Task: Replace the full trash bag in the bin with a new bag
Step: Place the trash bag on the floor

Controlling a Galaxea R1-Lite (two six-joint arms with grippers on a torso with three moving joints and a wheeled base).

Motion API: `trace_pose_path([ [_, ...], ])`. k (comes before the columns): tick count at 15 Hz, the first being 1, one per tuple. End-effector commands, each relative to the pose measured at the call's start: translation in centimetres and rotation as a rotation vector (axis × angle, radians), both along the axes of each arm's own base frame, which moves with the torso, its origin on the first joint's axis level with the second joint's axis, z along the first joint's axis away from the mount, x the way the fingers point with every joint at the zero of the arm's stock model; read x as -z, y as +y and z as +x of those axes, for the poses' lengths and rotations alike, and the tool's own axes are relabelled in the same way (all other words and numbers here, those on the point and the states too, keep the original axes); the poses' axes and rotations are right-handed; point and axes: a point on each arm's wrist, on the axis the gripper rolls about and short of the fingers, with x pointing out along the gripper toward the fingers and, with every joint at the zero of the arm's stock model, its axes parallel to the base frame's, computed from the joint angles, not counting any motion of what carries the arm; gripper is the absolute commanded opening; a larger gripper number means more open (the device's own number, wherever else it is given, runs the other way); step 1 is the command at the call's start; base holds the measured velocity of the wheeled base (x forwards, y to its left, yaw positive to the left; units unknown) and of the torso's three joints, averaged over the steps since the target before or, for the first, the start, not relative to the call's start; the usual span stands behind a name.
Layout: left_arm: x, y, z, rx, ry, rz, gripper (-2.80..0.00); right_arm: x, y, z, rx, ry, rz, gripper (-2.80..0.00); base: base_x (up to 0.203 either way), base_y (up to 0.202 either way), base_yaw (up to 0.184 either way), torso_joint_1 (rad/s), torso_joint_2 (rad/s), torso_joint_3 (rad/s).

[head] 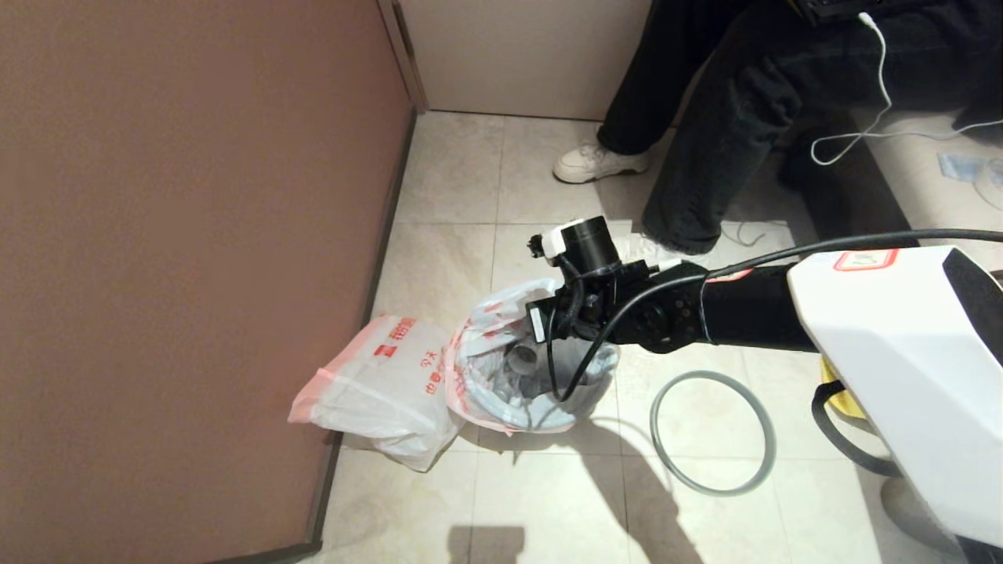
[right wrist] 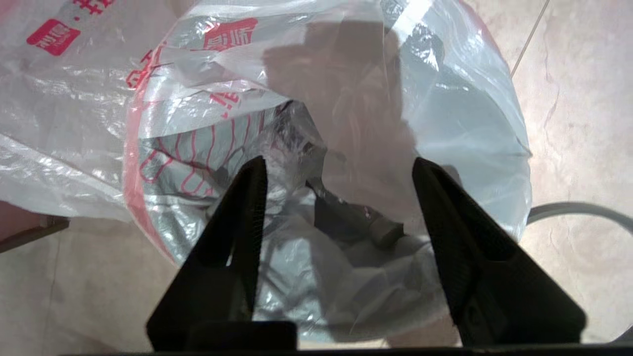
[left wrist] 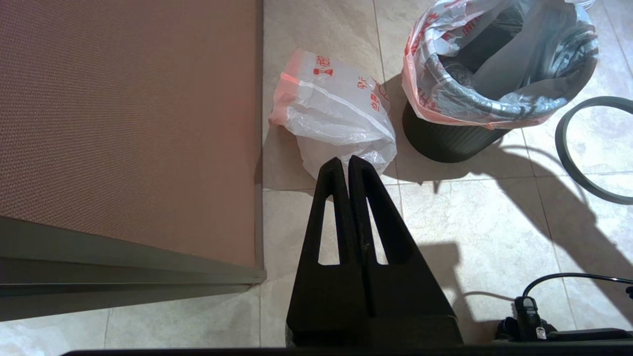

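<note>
My right hand [right wrist: 336, 173] hangs wide open and empty over the bin [left wrist: 445, 141] at frame centre, whose wall mostly hides under the lining bag [head: 541, 384]. The dark things inside are hard to make out. The other bag [head: 384, 384] lies just left; my left hand [left wrist: 348, 165] is shut, empty.

2 bags [head: 376, 392], 1 bin [left wrist: 445, 141], 1 hoop [head: 713, 431].

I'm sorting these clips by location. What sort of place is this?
Probably an indoor room corner, home or office: beige tiled floor, a brown wall panel, a small black bin lined with a bag, and a seated person's leg nearby.
</note>
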Motion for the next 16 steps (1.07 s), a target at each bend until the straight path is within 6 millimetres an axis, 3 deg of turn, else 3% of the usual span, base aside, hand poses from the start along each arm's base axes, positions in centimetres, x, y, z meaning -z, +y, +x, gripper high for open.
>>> trace_pose_path([
  [1, 0.0, 0.0, 0.0, 0.000, 0.001, 0.000, -2.80, 1.8, 0.2, 0.6, -0.003, 0.005, -0.030, 0.00, 0.000, 0.000, 0.000, 0.000, 0.00, 0.000],
  [9, 0.0, 0.0, 0.0, 0.000, 0.002, 0.000, -2.80, 9.3, 0.0, 5.4, 0.001, -0.110, -0.139, 0.00, 0.000, 0.000, 0.000, 0.000, 0.00, 0.000],
  [12, 0.0, 0.0, 0.0, 0.000, 0.001, 0.000, -2.80, 11.0, -0.2, 6.3, -0.010, -0.108, -0.158, 0.00, 0.000, 0.000, 0.000, 0.000, 0.00, 0.000],
  [13, 0.0, 0.0, 0.0, 0.000, 0.001, 0.000, -2.80, 11.4, -0.5, 6.6, -0.015, -0.102, -0.167, -2.80, 0.000, 0.000, 0.000, 0.000, 0.00, 0.000],
  [16, 0.0, 0.0, 0.0, 0.000, 0.001, 0.000, -2.80, 11.8, -0.9, 7.0, -0.021, -0.103, -0.155, -2.80, 0.000, 0.000, 0.000, 0.000, 0.00, 0.000],
])
